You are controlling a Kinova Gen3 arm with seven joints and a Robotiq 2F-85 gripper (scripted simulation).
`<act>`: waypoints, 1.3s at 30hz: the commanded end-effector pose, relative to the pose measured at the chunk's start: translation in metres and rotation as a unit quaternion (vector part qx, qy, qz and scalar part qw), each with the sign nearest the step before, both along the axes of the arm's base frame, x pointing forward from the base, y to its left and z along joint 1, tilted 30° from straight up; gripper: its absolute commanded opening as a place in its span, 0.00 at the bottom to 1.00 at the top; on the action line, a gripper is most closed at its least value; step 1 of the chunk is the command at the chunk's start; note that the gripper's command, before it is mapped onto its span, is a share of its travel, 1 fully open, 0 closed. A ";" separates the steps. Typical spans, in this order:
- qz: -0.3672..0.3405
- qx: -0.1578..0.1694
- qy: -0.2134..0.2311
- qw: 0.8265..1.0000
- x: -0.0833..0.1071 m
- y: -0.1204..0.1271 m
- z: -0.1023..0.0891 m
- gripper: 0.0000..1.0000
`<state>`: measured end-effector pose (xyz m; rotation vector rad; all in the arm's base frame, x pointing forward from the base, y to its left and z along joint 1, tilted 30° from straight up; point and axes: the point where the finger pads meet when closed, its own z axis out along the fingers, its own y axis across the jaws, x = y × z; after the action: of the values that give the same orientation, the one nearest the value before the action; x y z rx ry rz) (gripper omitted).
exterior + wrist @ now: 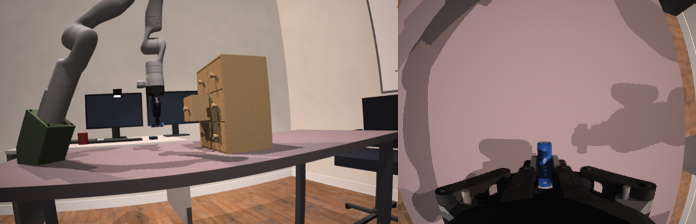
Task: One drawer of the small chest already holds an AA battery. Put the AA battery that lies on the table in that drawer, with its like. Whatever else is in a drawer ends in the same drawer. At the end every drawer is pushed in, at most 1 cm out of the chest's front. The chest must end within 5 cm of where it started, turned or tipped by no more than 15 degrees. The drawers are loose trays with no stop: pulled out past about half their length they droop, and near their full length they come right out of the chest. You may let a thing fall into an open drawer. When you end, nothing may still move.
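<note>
My gripper (156, 124) hangs well above the table, left of the wooden chest (235, 103), and points straight down. It is shut on a blue AA battery (154, 125), which lies crosswise between the fingertips. In the wrist view the battery (545, 163) sticks out from between the fingers over the pink table top. The chest has two columns of three drawers with round knobs. The middle left drawer (195, 107) is pulled out toward the gripper's side; its inside is hidden. The other drawers look pushed in.
The arm's green base (43, 137) stands at the table's left. Behind the table are two dark monitors (114, 110), a keyboard and a red cup (82, 138) on another desk. An office chair (370, 158) stands at the right.
</note>
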<state>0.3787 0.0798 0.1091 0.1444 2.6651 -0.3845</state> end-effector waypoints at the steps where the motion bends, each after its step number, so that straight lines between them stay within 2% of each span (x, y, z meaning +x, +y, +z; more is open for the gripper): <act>1: -0.012 0.005 0.003 1.000 0.005 -0.010 0.005 0.09; 10: 0.003 -0.002 0.007 1.000 0.011 -0.019 0.010 0.09; 24: 0.003 -0.002 0.008 1.000 0.010 -0.018 0.013 0.09; 34: 0.003 -0.002 0.008 1.000 0.003 -0.013 0.029 0.09; 39: 0.003 -0.002 0.008 1.000 -0.005 -0.007 0.046 0.09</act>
<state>0.3714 0.0767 0.1439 0.1033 2.6737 -0.4069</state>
